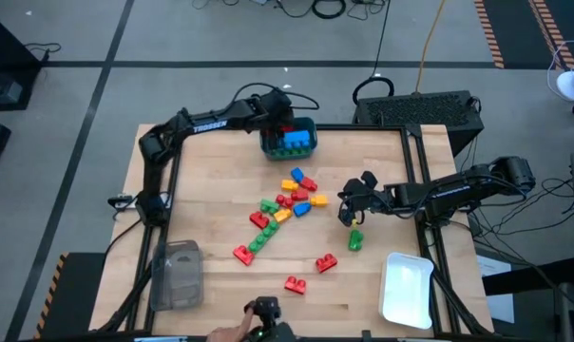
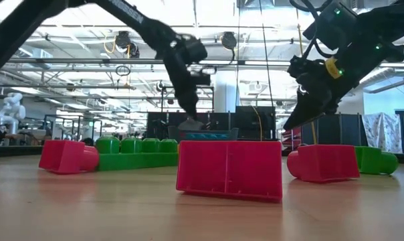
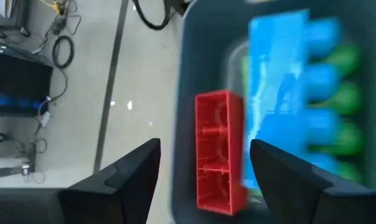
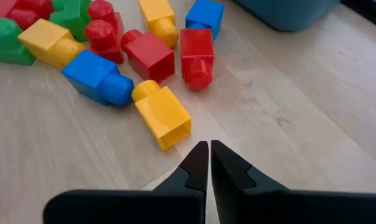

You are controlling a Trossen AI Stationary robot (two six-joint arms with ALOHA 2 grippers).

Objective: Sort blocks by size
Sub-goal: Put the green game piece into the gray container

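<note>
Now your left gripper [image 3: 200,168] hangs spread and empty over the teal bin [image 1: 306,144] at the table's far edge, while the pinched-shut, empty right gripper [image 4: 209,163] sits nearer the loose blocks [image 1: 289,204], which lie just to its left.

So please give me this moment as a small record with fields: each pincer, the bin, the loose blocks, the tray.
left pincer: open, over the teal bin, empty
right pincer: shut, empty, near the pile
teal bin: at the table's far edge, holds blue and green blocks
loose blocks: scattered at the table's middle
white tray: near right corner, nothing in it
</note>
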